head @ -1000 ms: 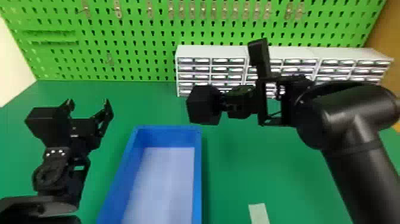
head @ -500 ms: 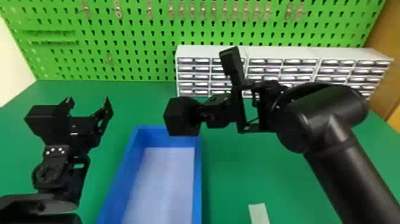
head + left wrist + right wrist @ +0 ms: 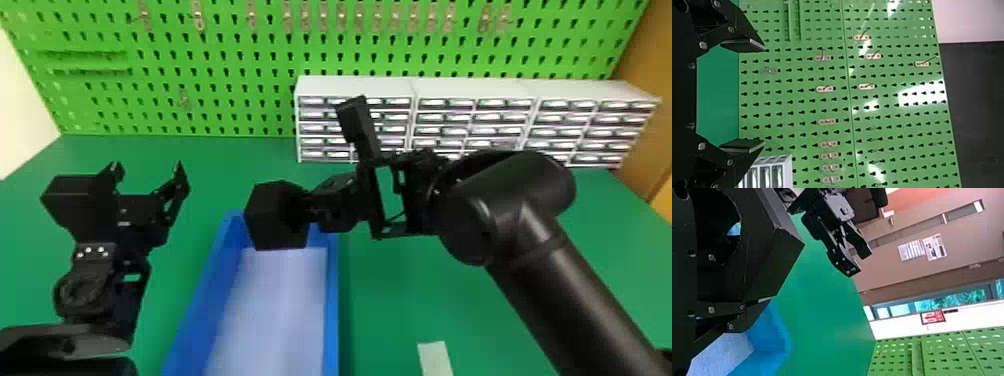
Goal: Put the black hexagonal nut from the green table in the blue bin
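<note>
Head view: my black right gripper [image 3: 312,204], seemingly clamping the black hexagonal nut [image 3: 277,215], has reached the blue plastic bin [image 3: 332,300], nearing release

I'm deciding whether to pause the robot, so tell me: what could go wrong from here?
If released now, the black hexagonal nut, which overlaps the blue bin's far rim in the head view, might hit that rim.

It looks raised in the right gripper, so it could bounce on landing.

The open left gripper is left of the bin; if the right one swung left, they might collide.
</note>
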